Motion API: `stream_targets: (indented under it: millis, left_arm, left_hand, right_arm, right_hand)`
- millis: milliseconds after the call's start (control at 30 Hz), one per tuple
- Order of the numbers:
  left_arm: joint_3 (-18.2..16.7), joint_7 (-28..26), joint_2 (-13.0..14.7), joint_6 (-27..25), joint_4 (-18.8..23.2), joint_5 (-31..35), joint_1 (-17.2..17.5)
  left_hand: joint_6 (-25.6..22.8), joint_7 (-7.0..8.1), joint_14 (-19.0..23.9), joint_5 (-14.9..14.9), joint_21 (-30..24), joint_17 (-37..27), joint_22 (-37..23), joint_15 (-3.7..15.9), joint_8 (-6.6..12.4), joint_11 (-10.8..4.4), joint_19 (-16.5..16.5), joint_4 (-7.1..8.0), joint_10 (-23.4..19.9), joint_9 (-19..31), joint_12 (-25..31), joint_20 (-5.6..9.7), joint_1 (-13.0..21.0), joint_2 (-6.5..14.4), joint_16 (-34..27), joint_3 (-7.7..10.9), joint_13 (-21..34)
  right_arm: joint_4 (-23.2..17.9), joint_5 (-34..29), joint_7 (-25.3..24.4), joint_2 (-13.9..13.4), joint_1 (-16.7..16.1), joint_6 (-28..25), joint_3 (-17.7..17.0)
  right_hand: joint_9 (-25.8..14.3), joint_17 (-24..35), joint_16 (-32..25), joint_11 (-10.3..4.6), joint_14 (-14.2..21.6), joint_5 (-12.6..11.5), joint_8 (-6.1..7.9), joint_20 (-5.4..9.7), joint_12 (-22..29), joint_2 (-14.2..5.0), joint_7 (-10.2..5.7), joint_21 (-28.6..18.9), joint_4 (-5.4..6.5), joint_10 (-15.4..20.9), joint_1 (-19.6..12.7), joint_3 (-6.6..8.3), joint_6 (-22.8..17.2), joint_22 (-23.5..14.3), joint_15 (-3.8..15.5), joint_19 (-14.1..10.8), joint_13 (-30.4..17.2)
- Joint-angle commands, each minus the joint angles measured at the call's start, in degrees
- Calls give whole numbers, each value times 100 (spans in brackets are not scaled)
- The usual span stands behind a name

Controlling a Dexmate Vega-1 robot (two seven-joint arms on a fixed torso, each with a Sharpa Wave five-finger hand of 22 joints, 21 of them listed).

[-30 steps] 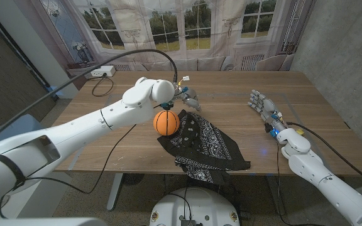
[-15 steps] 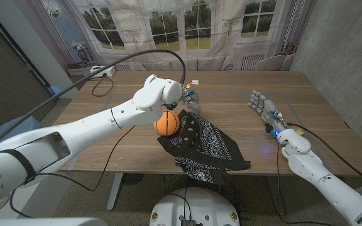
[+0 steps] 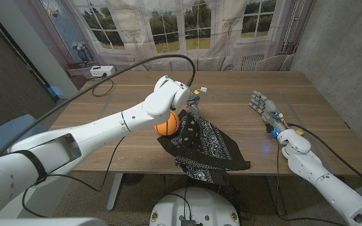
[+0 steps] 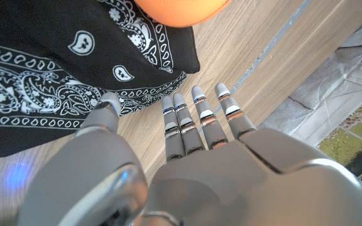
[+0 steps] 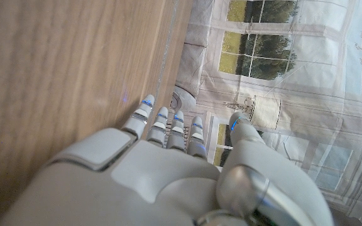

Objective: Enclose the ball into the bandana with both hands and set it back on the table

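An orange ball sits on the far left corner of a black paisley bandana spread near the table's front edge. The ball and the bandana also show in the left wrist view. My left hand hovers just beyond the ball, at the bandana's far edge; its fingers are straight, apart and holding nothing. My right hand stands out to the right, well clear of the cloth, open with fingers extended over bare wood.
A white power strip with a black cable lies at the table's far left corner. A thick black cable arches over my left arm. Bare wood separates the bandana from my right hand.
My left arm has swung rightward and farther over the table, lowering the hand a little just past the ball. The ball, bandana and right hand have not moved.
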State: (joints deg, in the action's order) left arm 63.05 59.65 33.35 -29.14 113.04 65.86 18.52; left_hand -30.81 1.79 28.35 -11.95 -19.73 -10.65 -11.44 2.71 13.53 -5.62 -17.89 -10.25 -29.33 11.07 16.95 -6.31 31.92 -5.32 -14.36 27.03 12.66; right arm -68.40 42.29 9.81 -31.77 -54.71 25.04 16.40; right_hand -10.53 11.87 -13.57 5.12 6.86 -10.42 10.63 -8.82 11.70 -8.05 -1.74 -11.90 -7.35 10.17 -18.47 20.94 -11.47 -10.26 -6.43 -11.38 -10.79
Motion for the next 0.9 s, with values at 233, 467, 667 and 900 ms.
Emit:
stream_targets:
  millis: [233,467,667,900]
  left_arm:
    - [-164,553,-640,644,-603,912,334]
    - [-109,551,-750,815,-757,1385,391]
    - [-119,246,-777,1015,-873,1513,472]
    - [-106,-221,-743,1208,-983,1793,585]
  left_hand:
    - [-74,11,57,-38,-31,-30,-21,259,10,18,-35,66,-82,15,18,53,117,-24,28,-82,33]
    - [-142,6,138,-57,-52,-59,-24,298,16,-13,-97,115,-148,20,24,114,242,111,-12,-78,56]
    - [-296,52,289,-51,-94,-76,-28,432,53,-69,-210,90,-346,27,73,199,479,186,-72,-98,95]
    - [-319,134,472,-34,-136,-129,-34,568,43,-193,-313,95,-480,36,114,295,689,208,-168,-171,155]
  right_arm:
    - [362,67,193,92,213,12,5]
    - [512,56,219,141,319,6,24]
    - [676,72,331,167,446,-43,52]
    - [970,24,383,253,649,-67,113]
  right_hand:
    - [-12,22,-41,-20,100,-20,56,-15,34,2,-30,-35,46,72,16,-4,-48,-11,7,-52,-27]
    - [-12,24,-56,-17,147,-20,55,-30,37,3,-35,-45,49,96,22,-7,-52,-11,-10,-85,-27]
    - [-12,27,-82,-27,221,-20,53,-53,42,0,-40,-48,56,126,30,-9,-56,-11,-24,-103,-28]
    - [-12,32,-106,-9,294,-21,57,-54,50,-5,-35,-56,65,175,41,-11,-76,-12,-22,-138,-28]
